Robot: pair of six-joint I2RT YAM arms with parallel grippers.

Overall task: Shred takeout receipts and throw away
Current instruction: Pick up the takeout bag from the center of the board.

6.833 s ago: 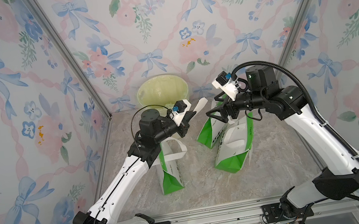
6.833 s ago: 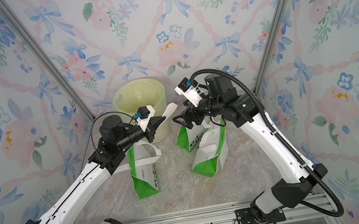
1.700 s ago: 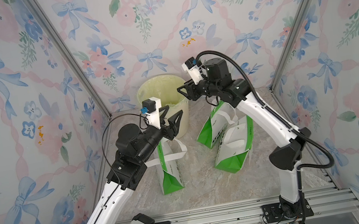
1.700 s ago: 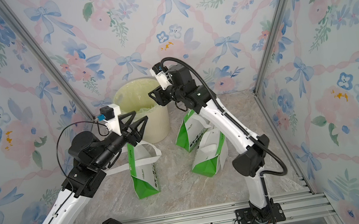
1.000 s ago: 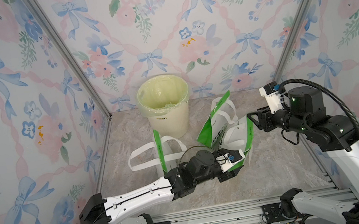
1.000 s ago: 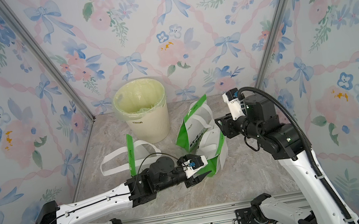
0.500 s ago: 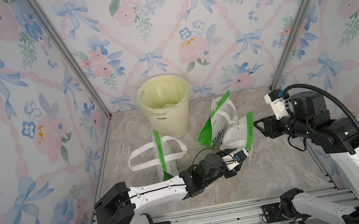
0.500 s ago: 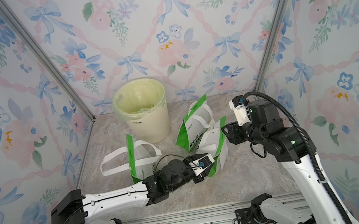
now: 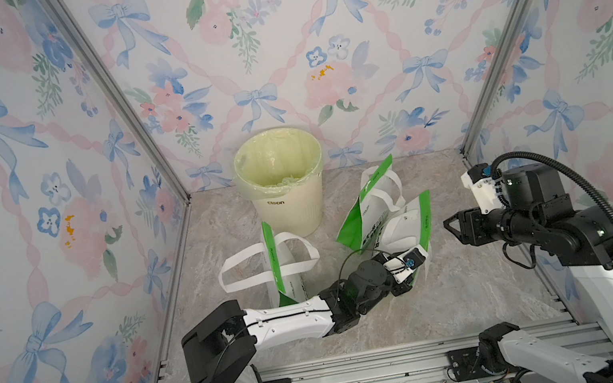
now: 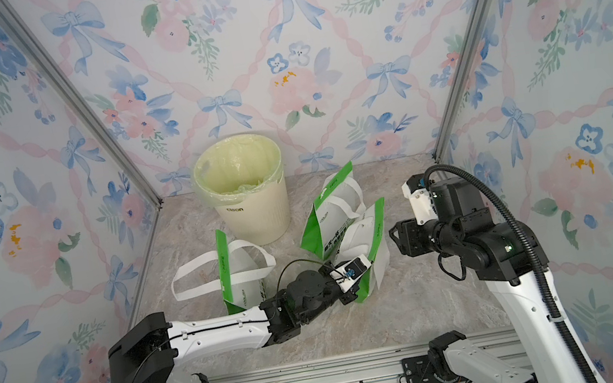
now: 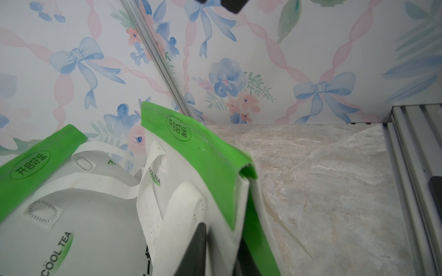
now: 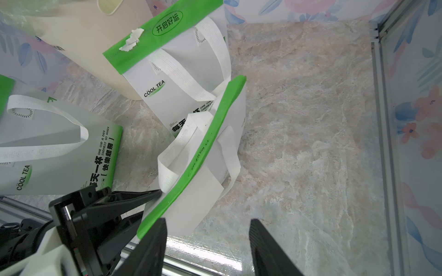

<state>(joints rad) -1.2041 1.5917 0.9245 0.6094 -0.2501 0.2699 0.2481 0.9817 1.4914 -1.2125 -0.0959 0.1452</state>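
Your left gripper [image 12: 152, 201] pinches the green top edge of the near bag [image 12: 215, 124]. The receipt [image 12: 203, 193] hangs on this edge just beside the tips; if it is pinched too, I cannot tell. Your right gripper [image 12: 208, 221] stands open nearby. Moments before, both were up at the bin [image 9: 288, 221].

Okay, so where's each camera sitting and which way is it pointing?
Top views: high in front, looking down on the bin and bags; left arm, right arm show.
Left wrist: low beside the near bag, facing the robot's right wall; the left fingers show.
Right wrist: raised, looking down at the bags and bin; right fingers and left fingers show.
Shared: both wrist views show the near bag.
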